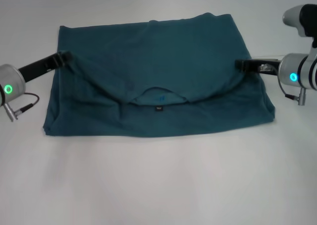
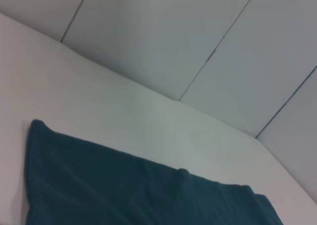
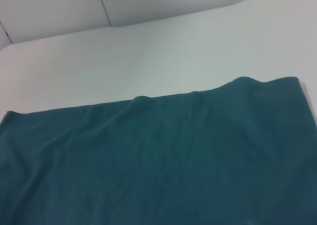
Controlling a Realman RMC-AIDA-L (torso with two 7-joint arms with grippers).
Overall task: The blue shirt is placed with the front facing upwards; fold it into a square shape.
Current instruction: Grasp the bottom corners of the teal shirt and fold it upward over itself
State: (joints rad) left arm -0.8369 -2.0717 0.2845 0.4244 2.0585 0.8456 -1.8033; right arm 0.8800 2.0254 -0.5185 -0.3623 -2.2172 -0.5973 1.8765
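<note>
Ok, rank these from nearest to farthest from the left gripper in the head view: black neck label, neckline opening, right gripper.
1. Neckline opening, mid-shirt, between the grippers.
2. Black neck label, just below it; nearly tied.
3. Right gripper, at the blue shirt's opposite edge.

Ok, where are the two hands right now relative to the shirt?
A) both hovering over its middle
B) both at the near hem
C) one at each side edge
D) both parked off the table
C: in the head view the left hand meets the blue shirt at its left edge, the right hand at its right edge.
</note>
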